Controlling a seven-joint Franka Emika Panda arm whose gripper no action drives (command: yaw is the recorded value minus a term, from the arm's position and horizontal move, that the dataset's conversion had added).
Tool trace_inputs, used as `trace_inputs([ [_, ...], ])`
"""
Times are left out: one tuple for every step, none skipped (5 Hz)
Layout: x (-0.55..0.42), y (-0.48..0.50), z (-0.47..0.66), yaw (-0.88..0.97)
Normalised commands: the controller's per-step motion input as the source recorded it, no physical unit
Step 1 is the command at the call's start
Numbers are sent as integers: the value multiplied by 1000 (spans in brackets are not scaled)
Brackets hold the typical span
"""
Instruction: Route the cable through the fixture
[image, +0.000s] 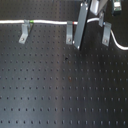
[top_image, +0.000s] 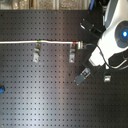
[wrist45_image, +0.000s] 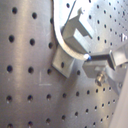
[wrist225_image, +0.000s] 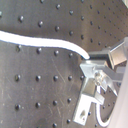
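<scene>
A black perforated metal breadboard (image: 60, 90) fills both exterior views; over its far edge, twd the first exterior view's right, hangs the white Franka arm (top_image: 112, 35) w/ its grey metal gripper (image: 80, 27); in both wrist views the fingertips are pinched on the cable. The long thin white cable (image: 50, 22) runs along the far edge from the first exterior view's left, its green band (image: 30, 21) at clip no. 1, a red band (image: 70, 23) by clip no. 2, then curves past clip no. 3 twd the right edge. Count: 3 small grey metal fixture clips (image: 23, 34), (image: 69, 31), (image: 105, 34); 1 cable; 1 arm; 1 small blue object (top_image: 2, 90) at the second exterior view's left edge. Step in hand, by judgement: cable seated in clips 1–2, third pending; next move calls for carrying the held stretch over clip 3 & lowering it into the slot w/o tugging the seated run.
</scene>
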Motion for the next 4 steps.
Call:
trace_inputs([
  [200, -168, -727, -557],
  [246, -122, -740, -506],
  [100, 19, -185, -143],
  [-11, 75, 168, 0],
])
